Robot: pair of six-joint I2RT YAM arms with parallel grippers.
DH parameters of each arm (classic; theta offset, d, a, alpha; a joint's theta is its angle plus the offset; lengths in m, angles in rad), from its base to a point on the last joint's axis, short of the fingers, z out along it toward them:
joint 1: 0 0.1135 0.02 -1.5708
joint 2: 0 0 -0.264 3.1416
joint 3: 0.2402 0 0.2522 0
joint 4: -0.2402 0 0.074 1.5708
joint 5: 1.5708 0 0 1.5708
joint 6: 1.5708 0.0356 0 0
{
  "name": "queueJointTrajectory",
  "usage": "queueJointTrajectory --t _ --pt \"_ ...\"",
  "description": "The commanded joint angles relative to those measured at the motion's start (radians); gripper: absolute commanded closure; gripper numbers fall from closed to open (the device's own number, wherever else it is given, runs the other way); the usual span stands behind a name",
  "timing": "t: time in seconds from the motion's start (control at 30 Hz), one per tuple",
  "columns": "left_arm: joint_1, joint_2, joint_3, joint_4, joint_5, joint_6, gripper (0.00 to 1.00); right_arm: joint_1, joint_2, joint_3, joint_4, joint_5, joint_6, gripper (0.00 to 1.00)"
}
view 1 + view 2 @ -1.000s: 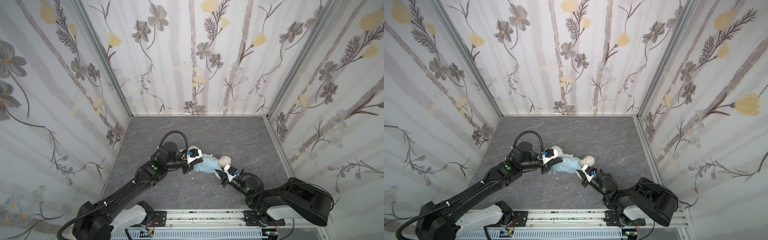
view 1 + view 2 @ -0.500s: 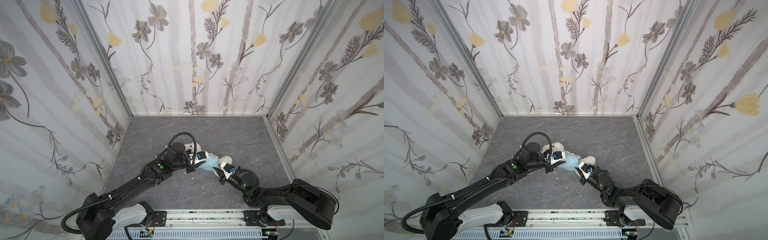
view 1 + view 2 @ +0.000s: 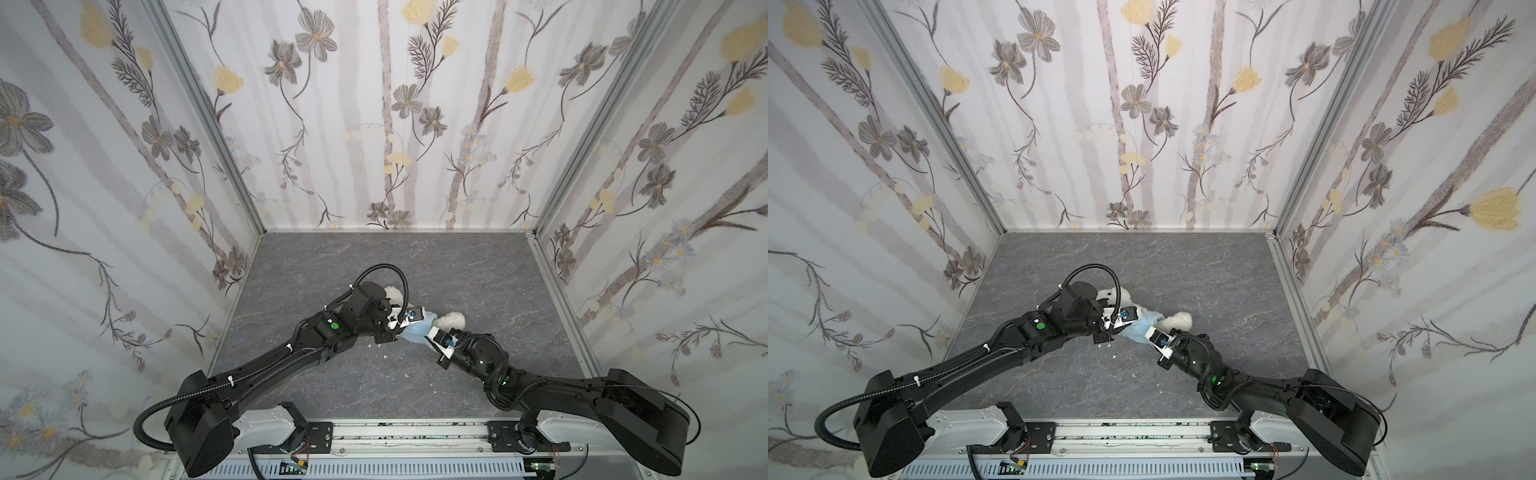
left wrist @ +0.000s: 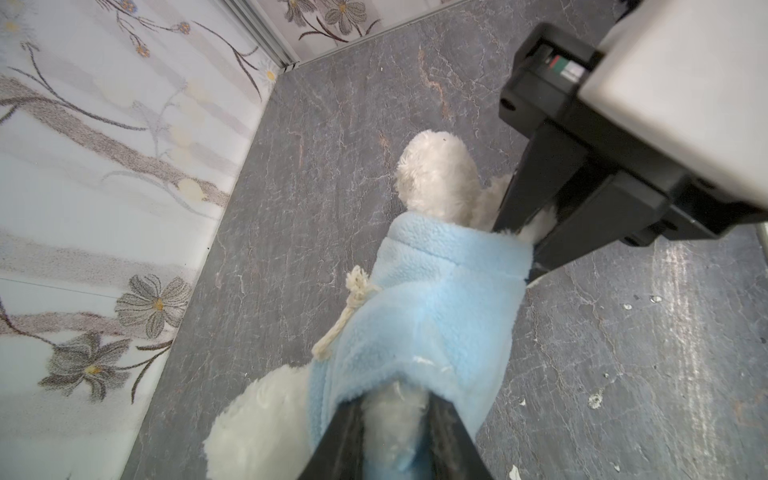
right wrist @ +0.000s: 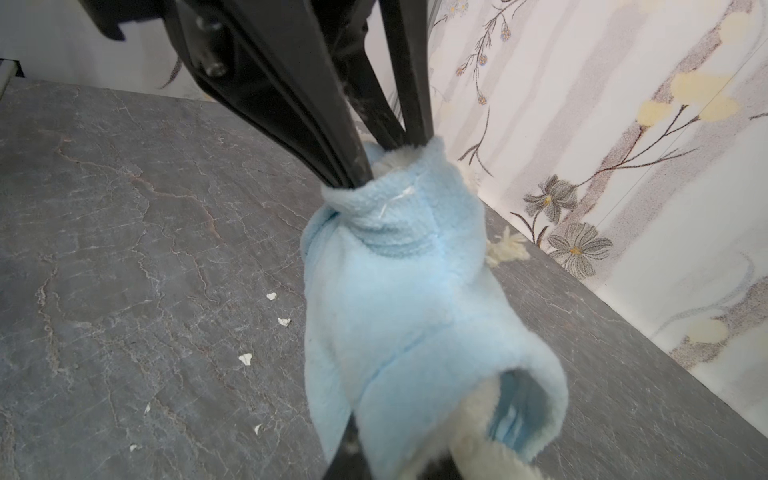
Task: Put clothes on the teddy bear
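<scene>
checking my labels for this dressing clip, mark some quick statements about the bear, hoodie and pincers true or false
1. The hoodie is light blue. True.
2. The teddy bear stands upright against the back wall. False: it lies on the grey table between the two arms.
3. The right pincer hangs wide open, clear of the hoodie. False: it is shut on the hoodie's hem.
4. The left pincer stands parted with white plush between its fingers. True.
5. Small white scraps lie on the table. True.
</scene>
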State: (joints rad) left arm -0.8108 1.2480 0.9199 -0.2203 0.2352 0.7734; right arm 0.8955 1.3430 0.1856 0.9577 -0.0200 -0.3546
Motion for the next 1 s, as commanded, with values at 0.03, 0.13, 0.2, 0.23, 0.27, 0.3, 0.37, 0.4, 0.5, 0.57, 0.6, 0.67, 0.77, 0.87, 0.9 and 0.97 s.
queueJointTrajectory --t 0.03,0.13,0.2,0.23,0.27,0.3,0.37,0.4,0.5,0.57,0.6,0.67,0.77,0.87,0.9,0.97 --pt "-0.002 0.049 0.032 -0.06 0.009 0.02 0.68 0.005 -0.006 0.032 0.058 -0.065 -0.084 1.0" --pt "-0.002 0.097 0.06 -0.079 0.032 0.01 0.66 0.005 -0.002 0.052 0.066 -0.089 -0.108 1.0" --pt "-0.001 0.134 0.082 -0.098 0.051 0.003 0.65 0.006 -0.002 0.069 0.065 -0.101 -0.131 1.0" --pt "-0.001 0.149 0.091 -0.11 0.059 0.004 0.65 0.005 -0.004 0.076 0.065 -0.102 -0.139 1.0" --pt "0.0 0.166 0.101 -0.12 0.068 -0.002 0.65 0.006 -0.006 0.084 0.065 -0.103 -0.146 1.0" --pt "0.0 0.181 0.11 -0.128 0.077 -0.007 0.65 0.005 -0.007 0.091 0.065 -0.107 -0.153 1.0" --pt "0.0 0.21 0.124 -0.148 0.102 -0.007 0.68 0.005 -0.004 0.099 0.078 -0.113 -0.156 1.0" --pt "-0.001 0.225 0.128 -0.156 0.115 -0.007 0.72 0.005 -0.001 0.103 0.088 -0.115 -0.157 1.0" --pt "-0.001 0.254 0.144 -0.172 0.159 -0.014 0.95 -0.001 0.008 0.111 0.102 -0.117 -0.152 1.0" --pt "0.003 0.242 0.144 -0.17 0.195 -0.024 1.0 -0.014 0.007 0.097 0.124 -0.116 -0.129 1.0" --pt "0.006 0.224 0.141 -0.166 0.216 -0.03 1.0 -0.024 0.004 0.083 0.139 -0.11 -0.111 1.0" --pt "0.017 0.17 0.12 -0.128 0.241 -0.059 1.0 -0.043 -0.006 0.038 0.176 -0.092 -0.066 1.0" --pt "0.046 0.064 0.053 -0.004 0.27 -0.12 1.0 -0.063 -0.016 -0.04 0.266 -0.049 0.03 1.0" --pt "0.082 -0.017 -0.002 0.096 0.317 -0.178 1.0 -0.069 -0.012 -0.104 0.365 -0.004 0.134 1.0" --pt "0.084 -0.037 -0.017 0.115 0.317 -0.186 1.0 -0.068 -0.014 -0.12 0.385 0.013 0.163 1.0" --pt "0.095 -0.061 -0.04 0.134 0.32 -0.201 1.0 -0.069 -0.018 -0.133 0.392 0.031 0.206 1.0"
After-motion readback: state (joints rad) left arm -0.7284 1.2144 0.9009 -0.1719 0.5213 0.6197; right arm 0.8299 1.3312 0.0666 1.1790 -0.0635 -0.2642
